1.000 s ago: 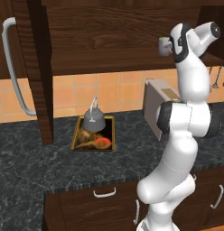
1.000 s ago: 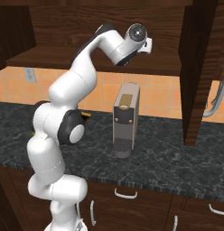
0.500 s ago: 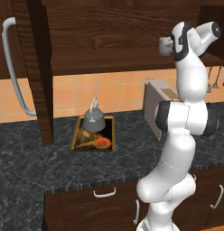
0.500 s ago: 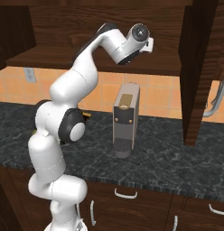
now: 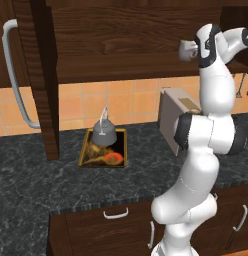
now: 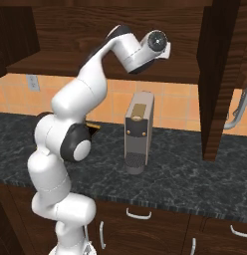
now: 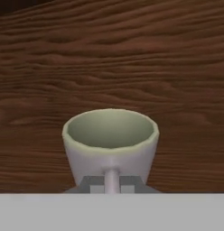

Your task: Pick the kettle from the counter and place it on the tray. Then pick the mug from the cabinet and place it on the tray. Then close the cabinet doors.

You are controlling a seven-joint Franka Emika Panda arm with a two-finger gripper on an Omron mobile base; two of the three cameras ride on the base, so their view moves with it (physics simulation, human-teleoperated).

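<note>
Dark wood backs the cabinet [image 5: 121, 45] shelf, where the mug [image 7: 110, 143] stands upright — the gripper [image 7: 111, 181] pinches its handle, fingers [image 7: 89, 182] closed on either side. Below, the kettle [image 5: 103, 131] sits on the tray [image 5: 86, 152] on the counter [image 5: 56, 180] — both doors [image 5: 38, 75] open.

kettle [image 5: 103, 132]: upright on tray [image 5: 88, 150] | mug [image 7: 110, 145]: upright, cabinet shelf [image 7: 109, 54]

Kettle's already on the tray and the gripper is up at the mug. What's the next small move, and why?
Probably lift the mug slightly and draw it out of the cabinet: the gripper looks shut on its handle, and the tray already holds the kettle.
</note>
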